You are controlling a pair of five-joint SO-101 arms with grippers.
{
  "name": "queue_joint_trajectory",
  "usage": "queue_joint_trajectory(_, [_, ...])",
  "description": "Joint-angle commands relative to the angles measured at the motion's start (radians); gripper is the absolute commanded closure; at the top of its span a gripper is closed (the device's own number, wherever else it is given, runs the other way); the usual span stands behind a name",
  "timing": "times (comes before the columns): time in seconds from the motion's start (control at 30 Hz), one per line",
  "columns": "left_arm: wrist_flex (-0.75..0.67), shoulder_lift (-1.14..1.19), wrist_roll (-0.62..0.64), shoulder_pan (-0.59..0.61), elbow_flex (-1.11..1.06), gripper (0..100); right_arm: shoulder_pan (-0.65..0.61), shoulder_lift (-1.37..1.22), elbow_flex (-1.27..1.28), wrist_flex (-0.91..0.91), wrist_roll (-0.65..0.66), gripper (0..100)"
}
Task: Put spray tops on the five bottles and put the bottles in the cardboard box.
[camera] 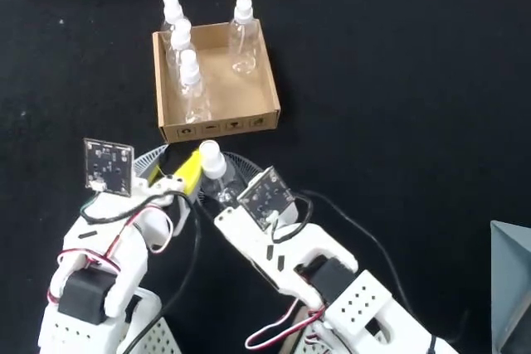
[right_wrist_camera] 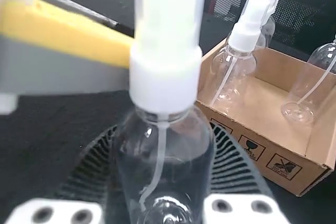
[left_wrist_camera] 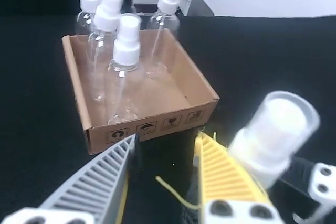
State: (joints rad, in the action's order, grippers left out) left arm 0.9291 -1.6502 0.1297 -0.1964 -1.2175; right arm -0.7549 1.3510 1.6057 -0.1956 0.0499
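Right pincer (right_wrist_camera: 164, 148) clamped on a clear bottle (right_wrist_camera: 163, 171), dark ribbed fingers (right_wrist_camera: 86, 166) pressing in from both sides of the body. Bottle held just in front of the box (camera: 220, 124), before its near wall and left of the middle; resting on the desk (left_wrist_camera: 273, 51) or raised off it, cannot tell. White spray top (right_wrist_camera: 165, 51) already on the neck, dip tube hanging down inside. Left pincer (left_wrist_camera: 165, 142) part open and holding nothing, grey finger (left_wrist_camera: 94, 182) on one side, yellow finger (left_wrist_camera: 226, 182) on the other. Spray top outside that gap, just beside the outer face of the yellow finger; touching or merely close, cannot tell. From the right wrist, the yellow finger crossing behind the top at cap height. From the left wrist, black desk between the two fingers, a gap hard to read from above. From above, both arms meeting at the held bottle. Inside the box, three capped bottles (camera: 195, 93) standing upright: two along the left wall, one by the far right corner. A fourth bottle (camera: 172, 10), also capped, at the far left corner; inside the box or just behind its back wall, hard to tell.
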Motion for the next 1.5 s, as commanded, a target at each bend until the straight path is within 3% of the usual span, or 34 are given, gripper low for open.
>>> queue_joint_trajectory(0.0, [-0.014, -0.014, 0.054, 0.074, 0.021, 83, -0.011, 0.028, -0.036, 0.029, -0.003, 88.1])
queue_joint_trajectory(0.5, [-0.023, -0.014, 0.055, 0.24, -0.018, 83, 0.097, 0.028, -0.133, 0.026, -0.012, 88.4])
queue_joint_trajectory(0.77, [-0.021, -0.014, 0.054, 0.255, -0.018, 83, 0.098, 0.027, -0.268, -0.133, -0.012, 88.4])
queue_joint_trajectory(1.03, [-0.025, -0.014, 0.052, 0.255, -0.033, 83, 0.147, 0.025, -0.321, -0.14, -0.012, 88.4])
queue_joint_trajectory(1.47, [-0.025, -0.014, 0.052, 0.255, -0.033, 83, 0.245, -0.349, -0.535, -0.097, -0.012, 88.1])
